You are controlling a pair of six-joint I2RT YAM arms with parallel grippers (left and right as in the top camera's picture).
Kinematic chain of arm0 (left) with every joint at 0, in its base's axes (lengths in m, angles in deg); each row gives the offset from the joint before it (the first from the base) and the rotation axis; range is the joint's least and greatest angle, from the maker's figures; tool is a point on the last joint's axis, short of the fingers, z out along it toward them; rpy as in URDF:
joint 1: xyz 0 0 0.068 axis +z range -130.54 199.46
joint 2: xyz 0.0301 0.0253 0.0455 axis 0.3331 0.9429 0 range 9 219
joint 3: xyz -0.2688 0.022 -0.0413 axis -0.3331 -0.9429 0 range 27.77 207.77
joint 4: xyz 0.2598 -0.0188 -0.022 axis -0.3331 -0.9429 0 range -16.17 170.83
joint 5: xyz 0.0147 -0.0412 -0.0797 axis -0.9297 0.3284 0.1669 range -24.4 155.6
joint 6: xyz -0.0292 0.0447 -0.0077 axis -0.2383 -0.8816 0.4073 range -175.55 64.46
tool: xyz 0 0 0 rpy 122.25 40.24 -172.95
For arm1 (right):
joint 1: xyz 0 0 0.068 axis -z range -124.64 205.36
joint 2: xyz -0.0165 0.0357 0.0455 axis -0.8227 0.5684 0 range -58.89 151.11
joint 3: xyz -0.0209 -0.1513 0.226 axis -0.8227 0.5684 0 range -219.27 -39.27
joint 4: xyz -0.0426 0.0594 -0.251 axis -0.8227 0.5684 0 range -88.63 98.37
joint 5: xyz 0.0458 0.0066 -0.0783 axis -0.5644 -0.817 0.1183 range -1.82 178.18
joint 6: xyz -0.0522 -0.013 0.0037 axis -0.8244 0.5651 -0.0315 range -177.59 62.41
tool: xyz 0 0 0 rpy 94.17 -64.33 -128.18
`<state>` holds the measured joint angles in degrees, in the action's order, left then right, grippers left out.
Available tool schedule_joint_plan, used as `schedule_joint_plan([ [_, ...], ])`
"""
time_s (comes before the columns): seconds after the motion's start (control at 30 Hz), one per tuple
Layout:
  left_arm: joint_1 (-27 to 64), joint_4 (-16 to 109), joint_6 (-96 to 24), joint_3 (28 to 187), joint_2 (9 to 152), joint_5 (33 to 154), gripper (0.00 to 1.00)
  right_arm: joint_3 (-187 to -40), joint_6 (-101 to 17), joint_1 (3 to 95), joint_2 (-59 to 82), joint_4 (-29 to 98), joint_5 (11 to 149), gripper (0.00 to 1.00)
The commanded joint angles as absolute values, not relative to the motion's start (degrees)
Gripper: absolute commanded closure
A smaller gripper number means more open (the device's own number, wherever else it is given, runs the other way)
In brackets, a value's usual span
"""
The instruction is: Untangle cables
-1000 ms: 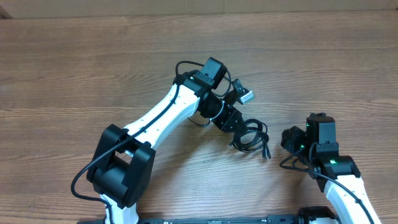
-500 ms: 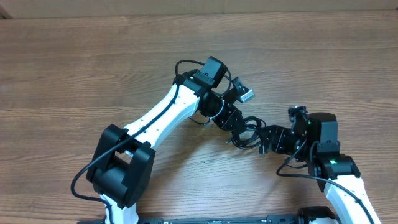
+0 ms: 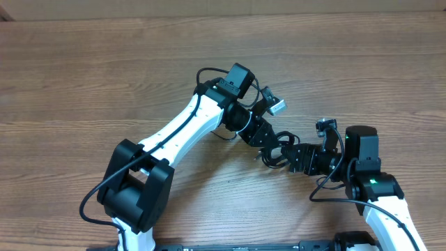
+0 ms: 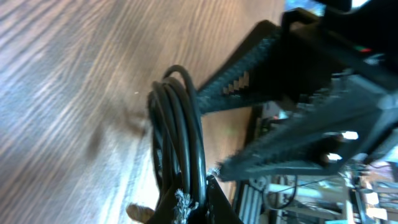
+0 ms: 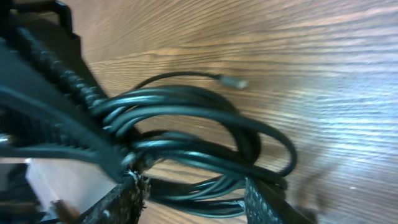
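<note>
Left jaws: clamped tight on cables point(image 5: 186, 102).
Right jaws: half open, straddling those cables above the worktop point(image 3: 70, 70).

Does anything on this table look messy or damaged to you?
Yes. The cables lie between the two arms in one knotted bunch of overlapping loops, with a silver-tipped end sticking out loose. The right arm's fingers also look worn: whitish fuzz frays from one tip.
</note>
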<state>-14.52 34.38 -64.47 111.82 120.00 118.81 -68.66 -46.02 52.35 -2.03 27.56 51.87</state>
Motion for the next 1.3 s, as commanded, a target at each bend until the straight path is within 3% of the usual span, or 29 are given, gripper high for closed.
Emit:
schedule_joint_plan([
  [0.0, -14.21, 34.55, -64.06, 113.11, 118.6, 124.45, 0.96, -69.62, -50.61, 52.42, -2.14, 26.69, 55.08, 0.5],
  [0.27, -14.15, 34.36, -64.04, 113.11, 118.6, 120.45, 0.96, -69.82, -62.61, 52.42, -2.25, 24.11, 56.33, 0.5],
  [0.5, -12.16, 34.11, -62.92, 113.11, 118.6, 120.73, 0.96, -69.82, -62.63, 52.42, -2.36, 24.09, 63.19, 0.5],
  [0.8, -8.57, 34.18, -62.83, 113.11, 118.6, 130.52, 0.96, -69.82, -67.18, 52.42, -2.36, 23.54, 47.96, 0.56],
  [1.27, -8.22, 33.96, -63.03, 113.11, 118.6, 137.67, 0.96, -69.77, -68.62, 52.42, -2.33, 16.42, 47.61, 0.56],
])
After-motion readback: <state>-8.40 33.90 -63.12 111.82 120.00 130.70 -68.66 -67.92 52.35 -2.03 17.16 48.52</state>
